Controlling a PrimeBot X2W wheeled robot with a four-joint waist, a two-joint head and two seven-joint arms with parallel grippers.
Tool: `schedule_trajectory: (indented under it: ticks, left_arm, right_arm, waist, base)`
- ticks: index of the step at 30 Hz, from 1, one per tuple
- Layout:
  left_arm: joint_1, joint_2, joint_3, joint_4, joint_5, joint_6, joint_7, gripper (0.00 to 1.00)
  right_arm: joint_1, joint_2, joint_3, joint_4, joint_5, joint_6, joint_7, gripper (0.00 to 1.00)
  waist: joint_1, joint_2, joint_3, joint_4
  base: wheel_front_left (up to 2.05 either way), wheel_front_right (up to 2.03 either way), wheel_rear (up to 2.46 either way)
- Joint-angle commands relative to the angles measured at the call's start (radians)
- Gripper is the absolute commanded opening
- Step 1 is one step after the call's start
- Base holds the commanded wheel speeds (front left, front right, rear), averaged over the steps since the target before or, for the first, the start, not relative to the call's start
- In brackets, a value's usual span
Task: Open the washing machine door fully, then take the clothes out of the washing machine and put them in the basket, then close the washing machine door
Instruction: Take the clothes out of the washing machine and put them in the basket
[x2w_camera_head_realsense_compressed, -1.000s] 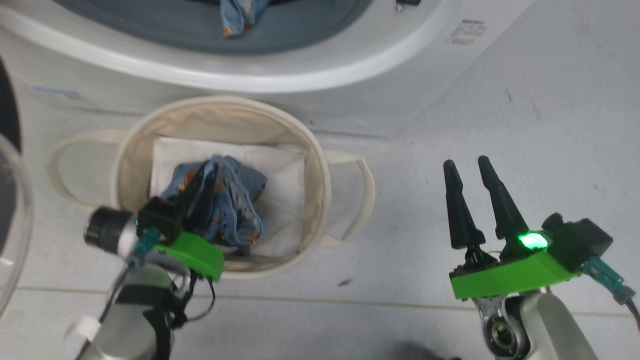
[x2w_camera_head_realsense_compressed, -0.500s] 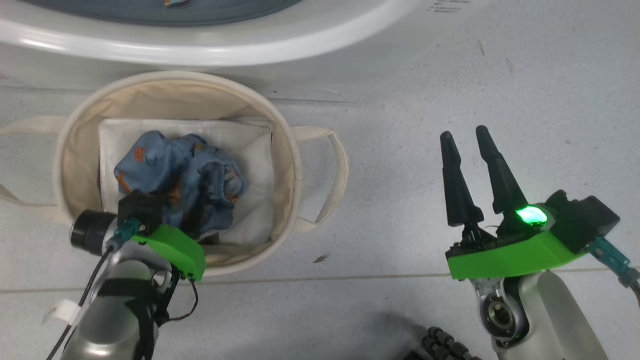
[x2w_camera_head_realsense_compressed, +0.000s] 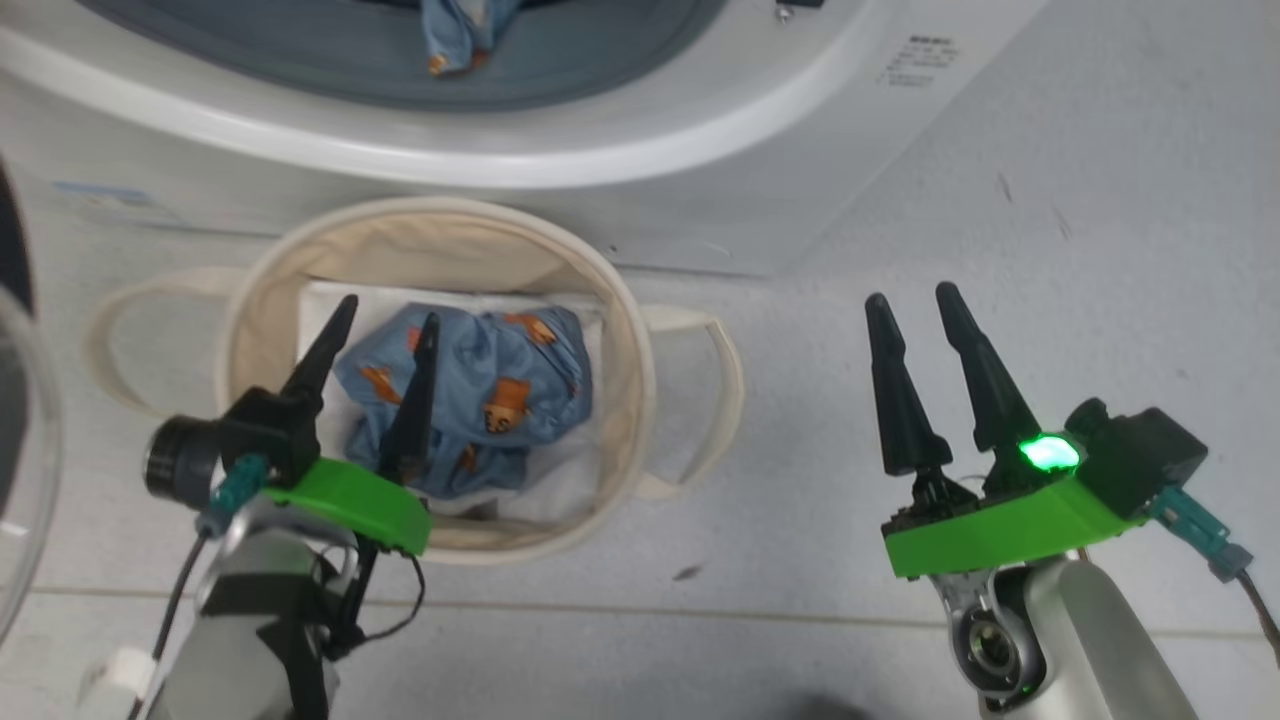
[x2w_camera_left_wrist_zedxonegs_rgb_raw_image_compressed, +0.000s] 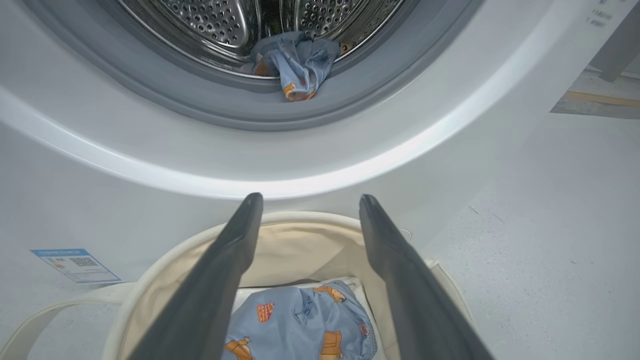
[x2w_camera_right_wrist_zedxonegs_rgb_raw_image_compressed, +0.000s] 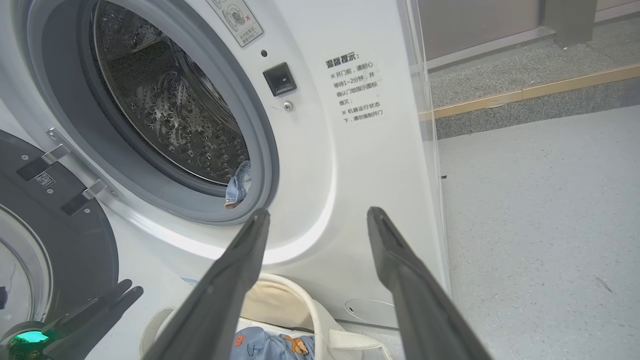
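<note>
Head view, looking down: the left gripper (x2w_camera_head_realsense_compressed: 388, 310) hovers above the basket (x2w_camera_head_realsense_compressed: 630, 330), its two dark fingers spread apart and holding nothing. Below them, inside the basket, a crumpled blue garment (x2w_camera_head_realsense_compressed: 500, 370) printed with orange figures lies on a white sheet (x2w_camera_head_realsense_compressed: 560, 468). The right gripper (x2w_camera_head_realsense_compressed: 911, 293) hangs over the floor (x2w_camera_head_realsense_compressed: 1100, 250) to the right of the basket, well apart from it, fingers likewise spread and empty. Just beyond the basket's far rim stands the washing machine (x2w_camera_head_realsense_compressed: 700, 200). A second blue garment (x2w_camera_left_wrist_zedxonegs_rgb_raw_image_compressed: 297, 62) droops over the grey drum seal (x2w_camera_left_wrist_zedxonegs_rgb_raw_image_compressed: 200, 100) at the bottom of the drum mouth, above and behind the basket, its length hanging roughly upright. It lies straight ahead of the left fingers and higher, so the left arm looks the nearer one for the next pick. The washing machine door (x2w_camera_right_wrist_zedxonegs_rgb_raw_image_compressed: 75, 235) stands open, left of the basket.
</note>
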Motion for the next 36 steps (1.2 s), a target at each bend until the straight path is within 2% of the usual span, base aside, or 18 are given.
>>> schedule_trajectory:
  ticks: [1, 7, 15, 23, 36]
  left_arm:
    - [0.042, 0.005, 0.036, -0.071, 0.004, -0.005, -0.005, 1.00]
    - [0.154, -0.017, 0.062, -0.228, -0.006, -0.005, -0.005, 1.00]
    - [0.273, -0.039, 0.112, -0.359, 0.020, -0.004, -0.005, 1.00]
    - [0.369, -0.070, 0.139, -0.436, 0.029, 0.006, -0.005, 1.00]
    - [0.450, -0.087, 0.065, -0.446, 0.060, 0.004, -0.005, 1.00]
  right_arm:
    - [0.028, 0.001, 0.016, -0.018, -0.009, 0.001, -0.012, 1.00]
    - [0.051, 0.001, -0.009, 0.003, -0.017, 0.001, -0.012, 1.00]
    - [0.090, 0.001, -0.027, 0.019, -0.020, 0.001, -0.012, 1.00]
    - [0.145, 0.001, -0.065, 0.037, -0.019, 0.001, -0.012, 1.00]
    - [0.192, 0.001, -0.090, 0.038, -0.003, 0.001, -0.012, 1.00]
  waist:
    - [0.0000, 0.0000, -0.064, 0.043]
    - [0.0000, 0.0000, -0.160, 0.081]
    - [0.0000, 0.0000, -0.255, 0.111]
    - [0.0000, 0.0000, -0.336, 0.114]
    - [0.0000, 0.0000, -0.385, 0.095]
  base:
    - [0.00, 0.00, 0.00]
    - [0.00, 0.00, 0.00]
    - [0.00, 0.00, 0.00]
    - [0.00, 0.00, 0.00]
    - [0.00, 0.00, 0.00]
